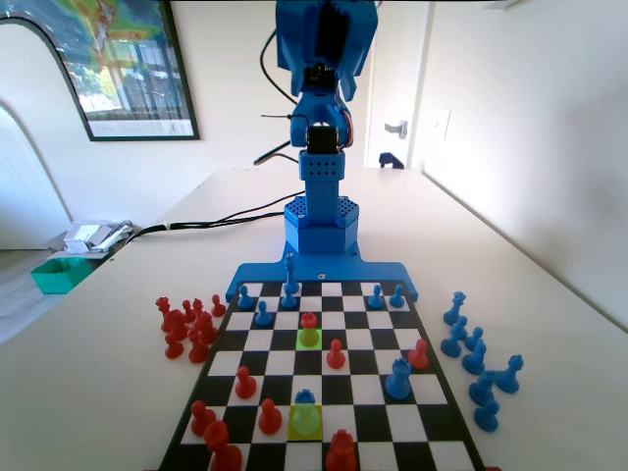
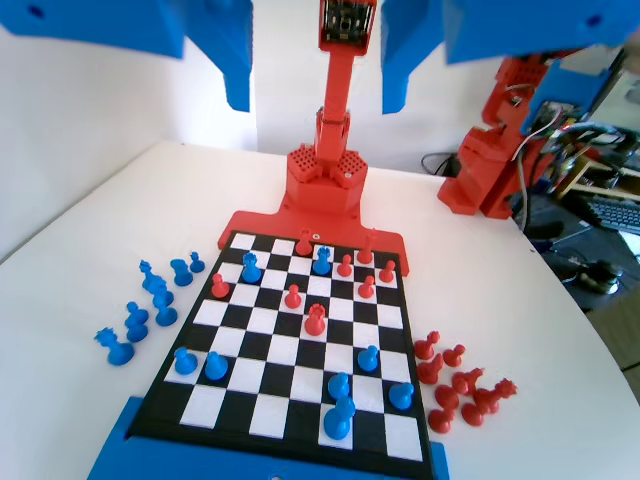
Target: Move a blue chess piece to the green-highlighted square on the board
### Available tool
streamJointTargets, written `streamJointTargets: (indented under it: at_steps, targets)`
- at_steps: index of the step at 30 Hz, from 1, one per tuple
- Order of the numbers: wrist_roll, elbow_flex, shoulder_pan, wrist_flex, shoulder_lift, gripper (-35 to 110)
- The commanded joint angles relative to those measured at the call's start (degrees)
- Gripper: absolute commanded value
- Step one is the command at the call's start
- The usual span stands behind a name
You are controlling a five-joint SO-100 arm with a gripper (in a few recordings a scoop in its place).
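Item one, nearest my wrist lens: the gripper [image 2: 316, 98], jaws only slightly open and empty at 12 o'clock, parked high over the board [image 2: 270, 415], I judge to keep every square in view. Item two: the blue chess piece [image 1: 305, 397] on the lime square [image 1: 293, 426] at 6 o'clock of the fixed view, the green-highlighted square [image 1: 299, 343] up-file toward 12, occupied by a red piece [image 1: 309, 321]. The highlight tints both pieces' lower halves, blurring them; the blue arm [image 1: 324, 59] is cut off above.
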Motion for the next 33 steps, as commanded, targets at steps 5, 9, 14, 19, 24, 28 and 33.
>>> streamJointTargets:
  at_steps: [5, 9, 14, 19, 24, 28, 33]
  targets:
    - [-4.1, -6.6, 3.1, 0.8, -12.7, 14]
    - [-6.3, -7.2, 5.9, 0.4, -19.8, 14]
    - [-9.6, -7.4, 8.1, -1.1, -27.3, 14]
    - [-12.6, -6.3, 8.6, -6.0, -34.5, 15]
    - [-12.6, -3.2, 8.7, -14.0, -39.4, 15]
    - [-9.8, 2.6, 9.1, -21.7, -41.1, 16]
    - [-6.0, 10.1, 10.5, -31.8, -43.0, 16]
